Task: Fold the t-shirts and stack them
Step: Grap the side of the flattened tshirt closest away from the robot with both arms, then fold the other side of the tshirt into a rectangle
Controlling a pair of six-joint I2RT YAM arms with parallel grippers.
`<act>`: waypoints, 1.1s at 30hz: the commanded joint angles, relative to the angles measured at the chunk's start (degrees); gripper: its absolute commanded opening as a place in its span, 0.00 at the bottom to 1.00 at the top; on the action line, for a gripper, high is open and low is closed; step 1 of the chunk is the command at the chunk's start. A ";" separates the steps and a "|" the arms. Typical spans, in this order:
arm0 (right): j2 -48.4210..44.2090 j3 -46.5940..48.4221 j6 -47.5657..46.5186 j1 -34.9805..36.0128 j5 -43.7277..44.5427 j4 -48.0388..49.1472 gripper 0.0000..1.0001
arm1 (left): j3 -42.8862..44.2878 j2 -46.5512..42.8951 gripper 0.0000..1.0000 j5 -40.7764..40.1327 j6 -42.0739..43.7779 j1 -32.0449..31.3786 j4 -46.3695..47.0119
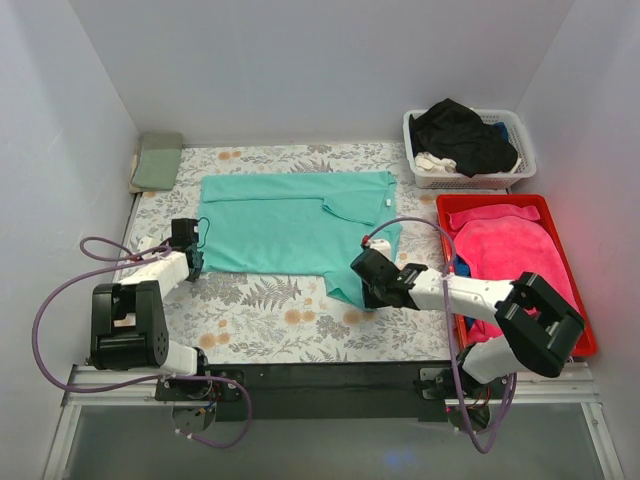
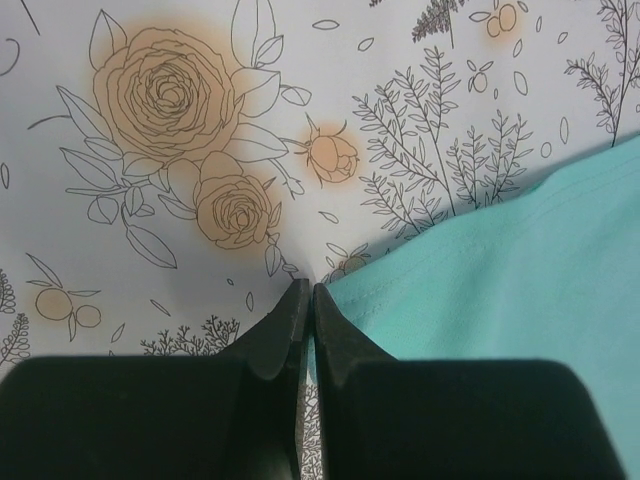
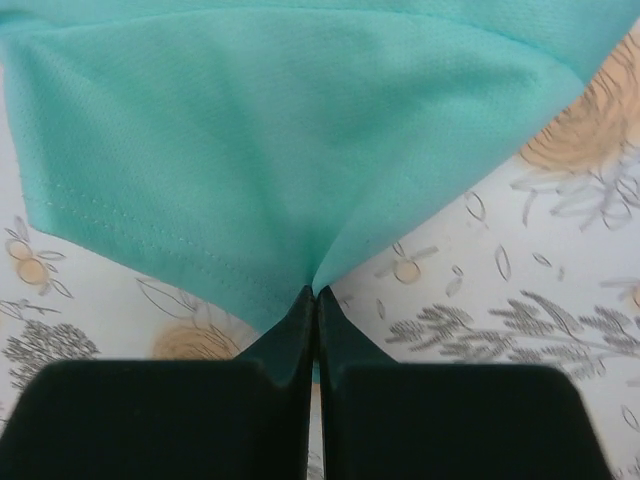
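A teal t-shirt (image 1: 280, 220), its far side folded in, lies on the patterned table cover, its white neck label at the right. My left gripper (image 1: 195, 262) is shut on the shirt's near-left corner (image 2: 480, 270), with cloth pinched between its jaws (image 2: 307, 292). My right gripper (image 1: 362, 285) is shut on the shirt's near-right corner (image 3: 250, 150), the fabric bunching at the fingertips (image 3: 316, 292). A folded sage-green shirt (image 1: 158, 160) lies at the far left. A black shirt (image 1: 462, 135) lies in the white basket.
A white basket (image 1: 425, 178) stands at the far right. A red tray (image 1: 580, 330) holding pink cloth (image 1: 510, 250) sits at the right. White walls close in the table on three sides.
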 commanded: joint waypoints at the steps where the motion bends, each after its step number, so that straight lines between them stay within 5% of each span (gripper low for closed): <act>1: -3.63 -4.03 3.33 0.46 3.03 -14.24 0.01 | -1.26 -2.81 0.00 1.16 -0.31 0.07 -1.35; 19: -15.76 -1.14 5.26 0.46 10.76 -19.08 0.01 | -2.23 -19.85 0.00 1.07 -4.00 0.07 -8.64; 33: -13.14 10.81 -0.27 -1.56 19.64 -19.43 0.01 | 4.27 -19.87 0.00 2.74 -2.42 -0.02 -8.91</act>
